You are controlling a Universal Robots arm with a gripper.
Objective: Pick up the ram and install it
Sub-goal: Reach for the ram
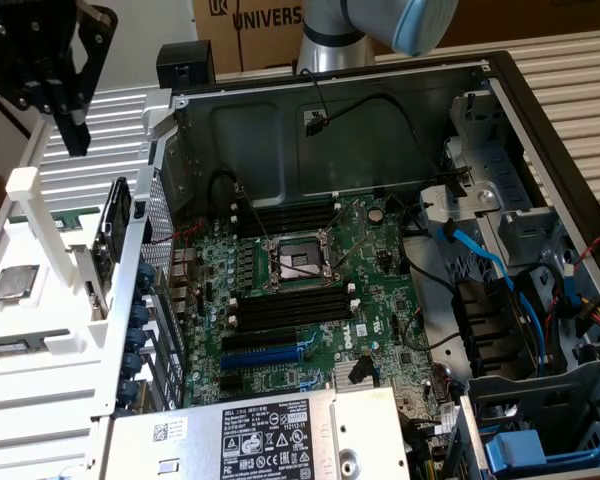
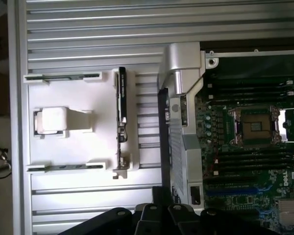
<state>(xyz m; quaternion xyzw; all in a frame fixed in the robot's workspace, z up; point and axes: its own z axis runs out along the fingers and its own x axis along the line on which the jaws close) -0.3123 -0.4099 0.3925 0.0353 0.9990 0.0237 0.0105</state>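
Chassis wall (image 1: pixel 158 250) (silver, upright) between racked ram (image 2: pixel 63 77) and motherboard slots (image 1: pixel 290 305)

Robotics laboratory bench set up for computer assembly. An opened desktop computer case (image 1: pixel 270 130) lies on a ribbed aluminium worktop (image 2: pixel 88 24), with its green motherboard (image 1: pixel 375 300) exposed. White part fixtures (image 1: pixel 40 215) stand beside the case. A robot arm (image 1: pixel 330 40) rises behind it, before a cardboard box (image 1: pixel 250 20) printed "UNIVERS".
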